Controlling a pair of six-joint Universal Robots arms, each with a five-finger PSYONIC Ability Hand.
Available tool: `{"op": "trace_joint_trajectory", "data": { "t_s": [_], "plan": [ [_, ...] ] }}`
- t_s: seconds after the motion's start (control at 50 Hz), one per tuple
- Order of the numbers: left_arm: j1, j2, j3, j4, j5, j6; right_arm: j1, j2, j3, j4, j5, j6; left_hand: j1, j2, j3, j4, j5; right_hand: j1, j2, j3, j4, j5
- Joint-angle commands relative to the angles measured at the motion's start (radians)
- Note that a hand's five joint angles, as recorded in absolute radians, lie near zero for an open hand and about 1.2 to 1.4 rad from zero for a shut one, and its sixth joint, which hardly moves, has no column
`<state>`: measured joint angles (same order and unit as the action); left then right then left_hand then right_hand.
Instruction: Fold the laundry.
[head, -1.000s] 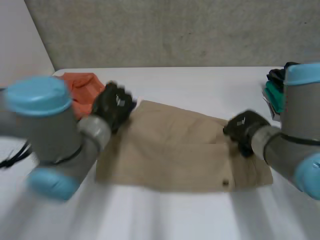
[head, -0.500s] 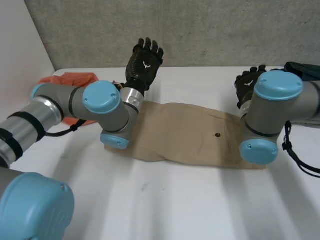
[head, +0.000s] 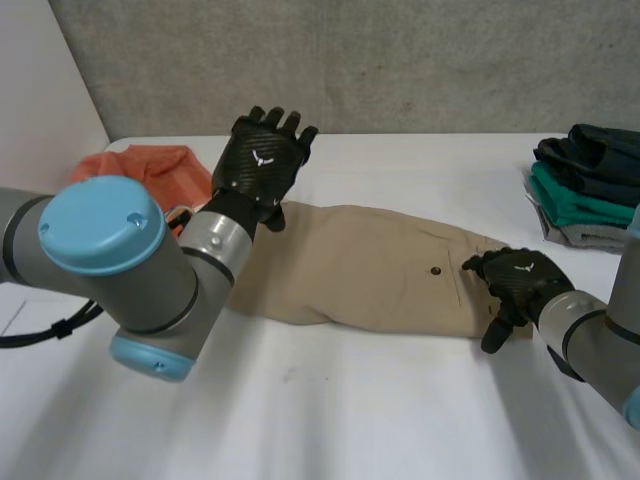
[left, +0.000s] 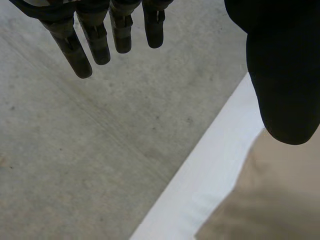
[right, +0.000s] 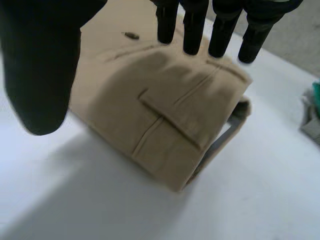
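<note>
Lowered to the 3 o'clock end of the khaki trousers (head: 360, 270), the right hand (head: 515, 280) is spread empty, as is the left hand (head: 262, 165); another fold is expected.

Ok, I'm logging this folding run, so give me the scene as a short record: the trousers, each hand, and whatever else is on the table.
trousers: tan, folded lengthwise, lying flat across the table
left hand: open, raised above the leg end, holding nothing
right hand: open, fingers straight over the waist end; contact unclear
orange cloth: crumpled, beside the left arm
stack of folded clothes: dark and green, near the table's right edge
</note>
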<state>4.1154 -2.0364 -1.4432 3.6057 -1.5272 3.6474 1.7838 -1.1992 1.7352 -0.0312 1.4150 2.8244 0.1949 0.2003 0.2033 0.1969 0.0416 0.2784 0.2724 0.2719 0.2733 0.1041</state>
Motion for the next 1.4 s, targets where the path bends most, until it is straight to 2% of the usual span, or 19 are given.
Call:
{"op": "trace_joint_trajectory", "data": {
  "t_s": [0.02,0.1,0.24,0.3,0.42,0.58,0.62,0.64,0.68,0.76,0.82,0.84,0.9,0.94,1.06,1.18,1.28,1.36,1.4],
  "plan": [
    [-0.004,-0.002,-0.012,0.002,-0.004,-0.001,-0.029,0.086,-0.017,-0.091,0.025,-0.026,-0.020,-0.026,-0.029,-0.022,-0.042,1.118,1.124,1.124,1.123,1.118],
    [-0.006,0.016,-0.016,0.001,-0.005,-0.001,-0.061,0.031,-0.002,-0.130,0.133,-0.084,-0.020,-0.026,-0.029,-0.022,-0.042,1.118,1.124,1.124,1.123,1.118],
    [0.000,0.065,-0.039,0.001,-0.007,-0.001,-0.220,-0.062,0.058,-0.151,0.148,-0.378,-0.020,-0.026,-0.029,-0.022,-0.042,1.118,1.124,1.124,1.123,1.118],
    [0.002,0.080,-0.051,0.001,-0.007,-0.003,-0.216,-0.082,0.050,-0.182,0.145,-0.474,-0.020,-0.026,-0.029,-0.022,-0.042,1.118,1.124,1.124,1.123,1.118],
    [0.011,0.114,-0.077,0.001,-0.007,-0.003,0.089,-0.102,-0.023,-0.311,0.115,-0.589,-0.020,-0.026,-0.029,-0.022,-0.042,1.118,1.124,1.124,1.123,1.118],
    [0.013,0.148,-0.117,0.002,-0.008,-0.003,0.414,0.058,0.026,-0.363,-0.174,-0.764,-0.020,-0.026,-0.029,-0.022,-0.042,1.118,1.124,1.124,1.123,1.118],
    [0.013,0.150,-0.118,0.002,-0.008,-0.003,0.436,0.078,0.033,-0.352,-0.195,-0.828,-0.020,-0.026,-0.029,-0.022,-0.042,0.695,0.701,0.702,0.701,0.695],
    [0.013,0.150,-0.117,0.002,-0.008,-0.003,0.439,0.076,0.033,-0.354,-0.195,-0.870,-0.020,-0.026,-0.029,-0.022,-0.042,0.254,0.260,0.261,0.259,0.254],
    [0.013,0.150,-0.112,0.002,-0.008,-0.003,0.436,0.069,0.033,-0.363,-0.197,-0.881,-0.020,-0.026,-0.029,-0.022,-0.042,-0.086,-0.080,-0.079,-0.081,-0.086],
    [0.006,0.148,-0.086,0.007,-0.008,-0.004,0.425,-0.040,0.035,-0.365,-0.186,-0.774,-0.020,-0.026,-0.029,-0.022,-0.042,-0.104,-0.098,-0.097,-0.099,-0.104],
    [-0.001,0.143,-0.031,0.007,-0.011,-0.024,0.398,-0.201,0.061,-0.371,-0.191,-0.517,-0.020,-0.026,-0.029,-0.022,-0.042,-0.104,-0.098,-0.097,-0.099,-0.104],
    [-0.007,0.136,-0.005,0.004,-0.014,-0.042,0.376,-0.251,0.072,-0.374,-0.200,-0.350,-0.020,-0.026,-0.029,-0.022,-0.042,-0.104,-0.098,-0.097,-0.099,-0.104],
    [-0.030,0.121,0.064,-0.001,-0.028,-0.104,0.318,-0.324,0.064,-0.366,-0.183,-0.071,-0.017,-0.022,-0.025,-0.019,-0.038,-0.104,-0.098,-0.097,-0.099,-0.104],
    [-0.044,0.098,0.107,-0.012,-0.039,-0.141,0.269,-0.353,0.050,-0.346,-0.179,0.009,-0.014,-0.019,-0.022,-0.016,-0.035,-0.104,-0.098,-0.097,-0.099,-0.104],
    [-0.141,-0.048,0.320,-0.207,-0.060,-0.197,0.076,-0.340,-0.020,-0.155,-0.088,0.012,0.001,-0.004,-0.007,-0.001,-0.020,-0.104,-0.098,-0.097,-0.099,-0.104],
    [-0.214,-0.189,0.483,-0.406,-0.082,-0.222,0.068,-0.203,-0.146,-0.027,-0.042,0.017,0.010,0.004,0.001,0.008,-0.011,-0.104,-0.098,-0.097,-0.099,-0.104],
    [-0.244,-0.272,0.527,-0.499,-0.192,-0.280,0.066,-0.085,-0.221,0.037,-0.080,0.015,0.025,0.019,0.016,0.023,0.003,-0.104,-0.098,-0.097,-0.099,-0.104],
    [-0.280,-0.321,0.517,-0.553,-0.330,-0.305,0.057,0.033,-0.299,0.082,-0.195,0.018,0.025,0.019,0.016,0.023,0.003,-0.104,-0.098,-0.097,-0.099,-0.104],
    [-0.288,-0.340,0.511,-0.573,-0.353,-0.305,0.052,0.075,-0.322,0.108,-0.234,0.018,0.025,0.019,0.016,0.023,0.003,-0.104,-0.098,-0.097,-0.099,-0.104]
  ]
}}
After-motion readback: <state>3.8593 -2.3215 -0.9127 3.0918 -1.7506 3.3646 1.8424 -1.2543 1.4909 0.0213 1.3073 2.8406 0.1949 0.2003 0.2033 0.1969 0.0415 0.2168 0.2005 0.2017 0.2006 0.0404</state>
